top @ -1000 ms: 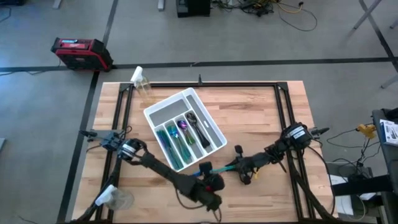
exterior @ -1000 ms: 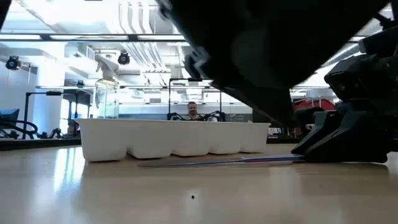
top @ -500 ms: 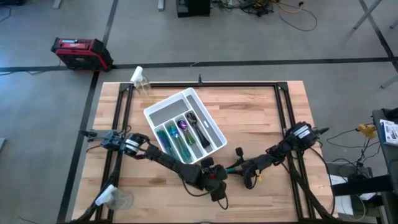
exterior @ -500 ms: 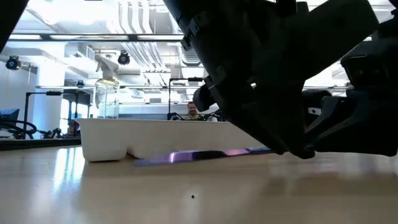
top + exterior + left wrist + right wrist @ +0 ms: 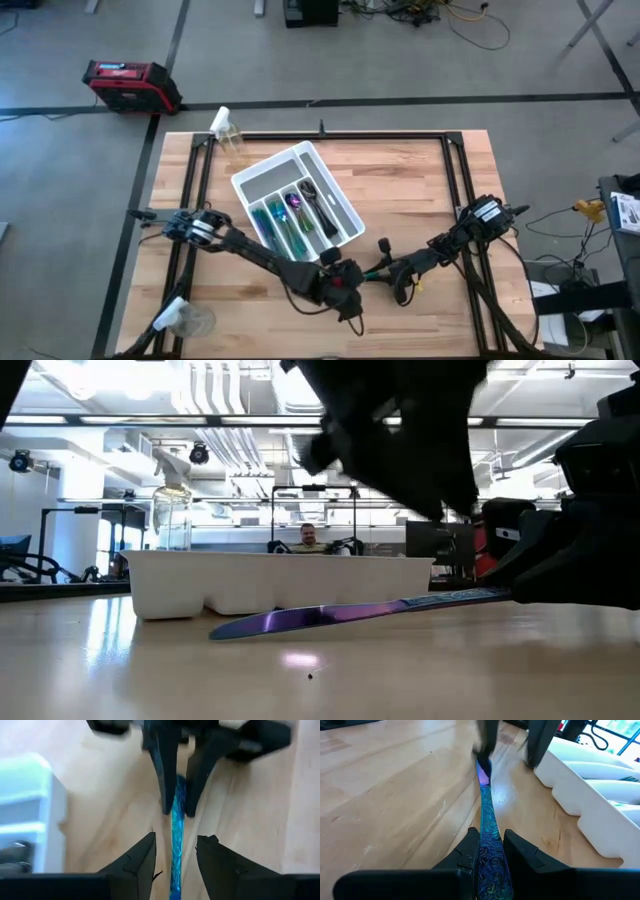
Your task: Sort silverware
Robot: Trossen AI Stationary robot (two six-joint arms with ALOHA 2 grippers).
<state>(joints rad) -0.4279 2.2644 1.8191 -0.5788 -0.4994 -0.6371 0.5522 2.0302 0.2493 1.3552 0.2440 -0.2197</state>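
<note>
Surface: wooden table (image 5: pixel 400 190) with a black frame, filling the middle of the high view; grey floor around it
Tray: white compartmented tray (image 5: pixel 342 213) set at an angle left of centre in the high view; iridescent and dark silverware (image 5: pixel 288 222) lies in its compartments
Knife: iridescent teal-purple knife (image 5: pixel 330 616) lies low over the table in front of the tray in the low view; its handle end is pinched on the right, its blade points left
Right gripper: right gripper (image 5: pixel 490 851) sits lower centre-right of the high view; its fingers are closed on the knife's patterned handle
Left gripper: left gripper (image 5: pixel 174 851) sits lower centre of the high view, facing the right one; its fingers stand apart either side of the knife without clamping it
Background: spray bottle (image 5: pixel 224 128) at the table's upper left corner; red case (image 5: pixel 131 84) on the floor, upper left; a person (image 5: pixel 308 539) shows beyond the tray in the low view
</note>
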